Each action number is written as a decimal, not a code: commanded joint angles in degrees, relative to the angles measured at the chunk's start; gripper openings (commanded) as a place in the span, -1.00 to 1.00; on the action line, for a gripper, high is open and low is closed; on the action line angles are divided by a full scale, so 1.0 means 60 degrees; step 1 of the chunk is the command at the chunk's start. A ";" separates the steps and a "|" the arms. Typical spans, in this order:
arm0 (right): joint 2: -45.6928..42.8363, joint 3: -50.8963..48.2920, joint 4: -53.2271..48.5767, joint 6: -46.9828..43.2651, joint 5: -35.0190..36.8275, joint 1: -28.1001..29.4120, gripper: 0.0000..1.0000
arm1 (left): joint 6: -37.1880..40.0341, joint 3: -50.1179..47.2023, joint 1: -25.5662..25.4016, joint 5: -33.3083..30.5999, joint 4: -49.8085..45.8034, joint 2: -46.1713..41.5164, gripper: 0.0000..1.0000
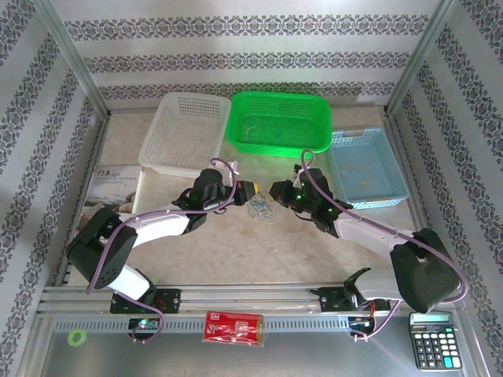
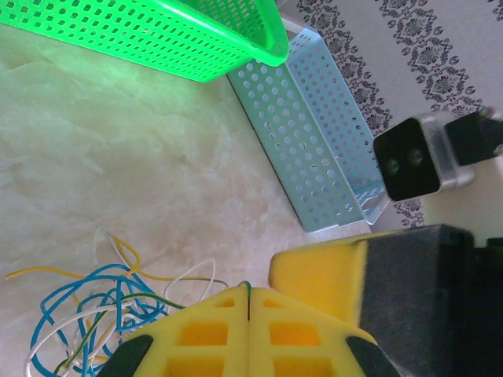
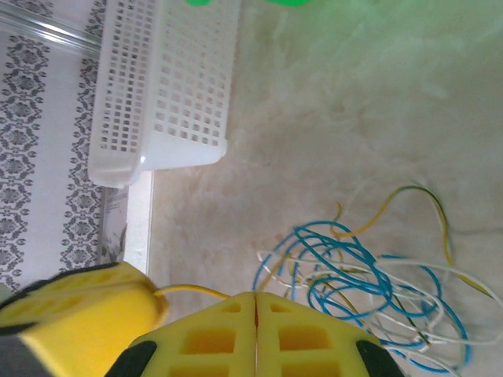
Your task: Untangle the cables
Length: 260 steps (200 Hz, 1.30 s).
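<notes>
Two cables [image 3: 350,276] nipped between shut jaws — left gripper [image 2: 248,297], right gripper [image 3: 255,298]

You have bright, even, diffuse light in the top view. The worktop [image 1: 259,243] looks pale and slightly hazy, with only soft shadows under the arms. In both wrist views the green basket [image 2: 157,35] throws a green cast onto the worktop near it. In the right wrist view the white basket [image 3: 169,86] is almost blown out, its mesh washed pale. The yellow jaws at the bottom edge of each wrist view are soft, while the cables [image 3: 354,283] read fairly sharp.
</notes>
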 commanded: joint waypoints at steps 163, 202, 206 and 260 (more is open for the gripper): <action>-0.0105 0.4025 -0.3346 -0.3221 -0.0759 -0.0082 -1.00 | 0.3964 0.0114 0.0275 0.0006 -0.2103 -0.1132 0.58; -0.0076 0.4181 -0.3434 -0.3229 -0.0745 0.0093 -1.00 | 0.3893 0.0507 0.0172 0.0582 -0.1581 -0.0320 0.58; -0.0079 0.4205 -0.3436 -0.3234 -0.0745 0.0115 -1.00 | 0.3883 0.0545 0.0144 0.0587 -0.1535 -0.0220 0.58; -0.0119 0.4637 -0.3472 -0.2981 -0.1133 0.0226 -1.00 | 0.3549 0.0529 0.0001 -0.0208 -0.0482 0.0824 0.57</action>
